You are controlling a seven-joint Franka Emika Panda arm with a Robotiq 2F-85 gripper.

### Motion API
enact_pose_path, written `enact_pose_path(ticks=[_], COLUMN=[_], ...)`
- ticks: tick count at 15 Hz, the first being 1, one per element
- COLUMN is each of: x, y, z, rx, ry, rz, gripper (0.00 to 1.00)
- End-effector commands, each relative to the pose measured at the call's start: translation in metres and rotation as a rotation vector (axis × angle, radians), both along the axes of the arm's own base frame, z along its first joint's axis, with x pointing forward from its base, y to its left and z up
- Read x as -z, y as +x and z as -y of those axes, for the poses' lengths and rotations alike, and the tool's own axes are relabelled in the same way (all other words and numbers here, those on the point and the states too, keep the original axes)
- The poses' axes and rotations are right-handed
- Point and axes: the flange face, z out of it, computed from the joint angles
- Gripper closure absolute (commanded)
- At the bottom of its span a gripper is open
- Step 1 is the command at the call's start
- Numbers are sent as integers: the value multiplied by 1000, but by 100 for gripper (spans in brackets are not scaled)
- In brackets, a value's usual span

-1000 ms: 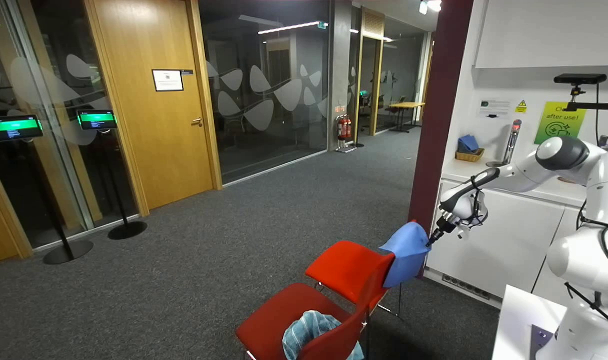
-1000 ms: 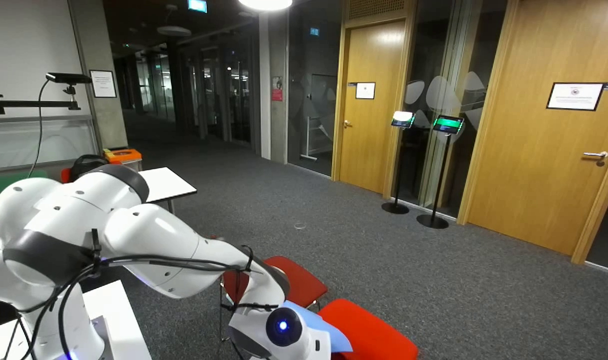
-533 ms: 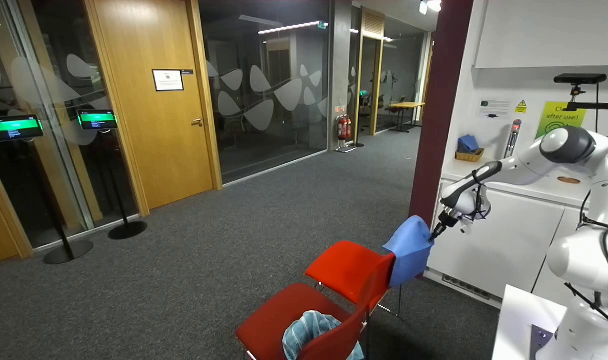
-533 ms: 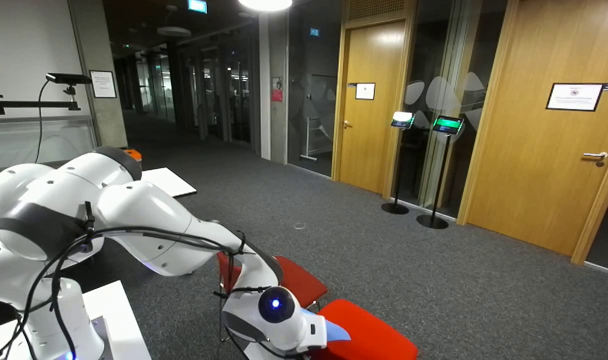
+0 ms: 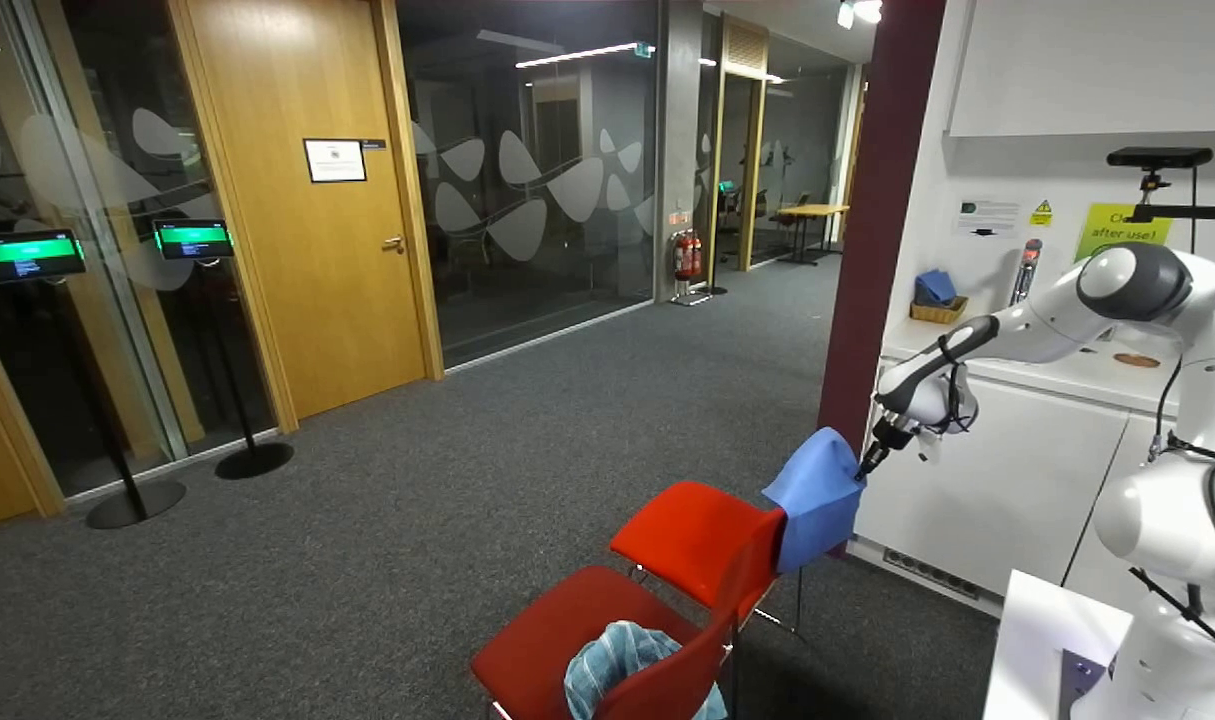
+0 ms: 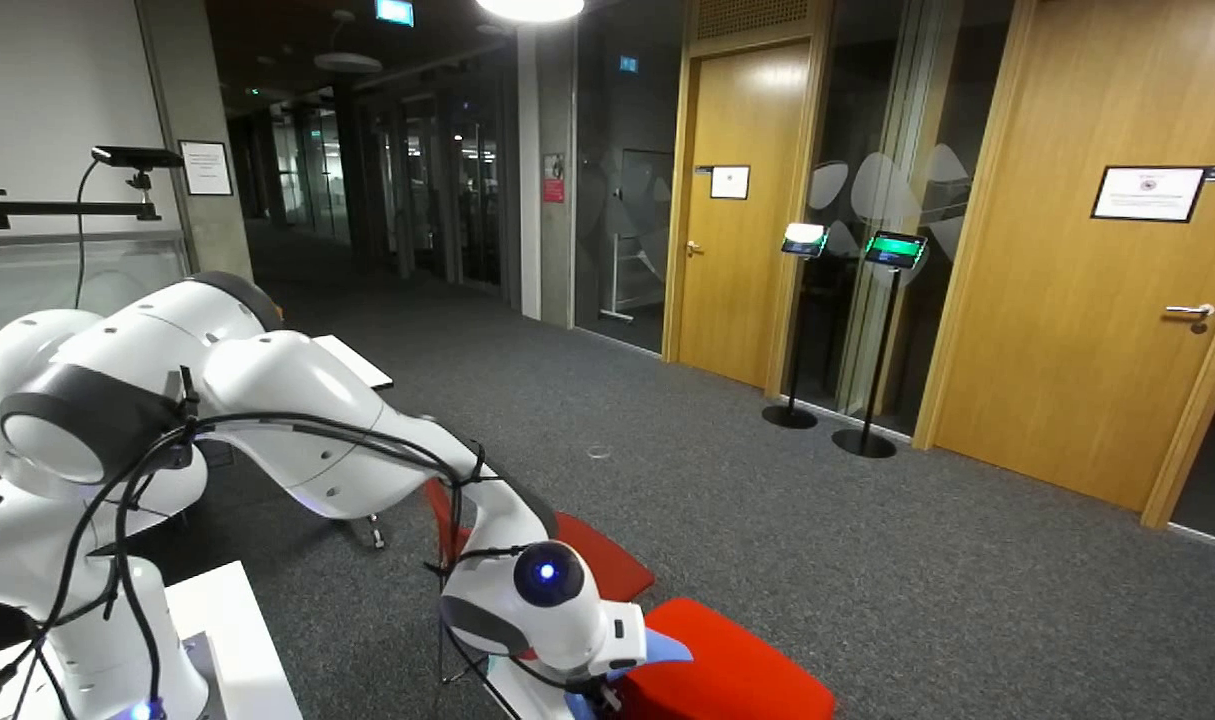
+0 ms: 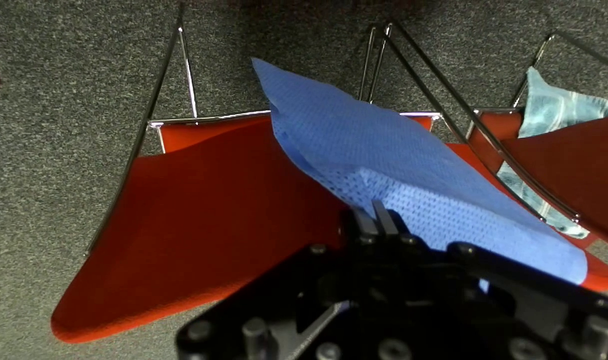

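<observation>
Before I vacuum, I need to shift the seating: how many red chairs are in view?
2: a brighter red chair, partly covered by the blue cloth, and a darker red chair beside it. Others may be hidden.

Carpet (image 5: 387,520) leaves wide passing room left of the red chair (image 5: 687,535). The blue cloth (image 5: 817,495) over its backrest (image 7: 218,215) blocks the way left of the tool (image 7: 373,212); white cupboards (image 5: 1007,490) wall off the far right; a darker chair (image 5: 547,630) blocks the near side.
</observation>
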Motion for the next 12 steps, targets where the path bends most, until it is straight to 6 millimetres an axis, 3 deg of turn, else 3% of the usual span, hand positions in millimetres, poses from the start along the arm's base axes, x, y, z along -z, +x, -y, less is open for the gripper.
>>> enact_pose_path(ticks=[1, 6, 12], x=[-18, -32, -40], y=[4, 19, 33], z=[-13, -22, -27], rx=[-41, -109, -85], ry=[-83, -173, -132], rz=[-39, -112, -107], gripper=[100, 100, 100])
